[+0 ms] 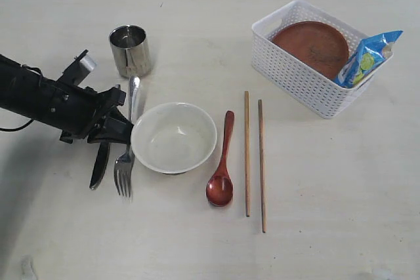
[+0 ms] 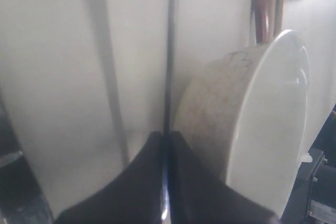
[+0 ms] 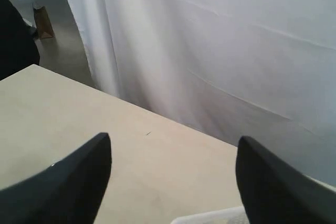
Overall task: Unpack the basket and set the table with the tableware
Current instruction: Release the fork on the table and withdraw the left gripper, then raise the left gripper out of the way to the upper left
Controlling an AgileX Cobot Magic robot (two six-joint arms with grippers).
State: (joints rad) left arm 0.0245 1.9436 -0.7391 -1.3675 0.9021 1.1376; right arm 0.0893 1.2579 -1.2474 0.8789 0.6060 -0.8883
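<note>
My left gripper [image 1: 125, 129] is shut on the handle of the steel fork [image 1: 124, 168], low over the table [image 1: 328, 195] right beside the cream bowl [image 1: 174, 137]. In the left wrist view the jaws [image 2: 167, 135] pinch a thin metal edge next to the bowl [image 2: 262, 119]. The knife [image 1: 99, 167] lies just left of the fork, partly under the gripper. A steel cup [image 1: 130, 50] stands behind them. The spoon [image 1: 222, 165] and two chopsticks [image 1: 247, 155] lie right of the bowl. The brown plate [image 1: 310, 47] sits in the white basket [image 1: 295, 80]. My right gripper [image 3: 173, 177] is open and empty.
A blue snack packet [image 1: 367, 58] leans in the basket's right end. The right wrist view shows a white curtain [image 3: 220, 51] beyond the table's far edge and a bit of basket rim [image 3: 210, 216] below the open fingers.
</note>
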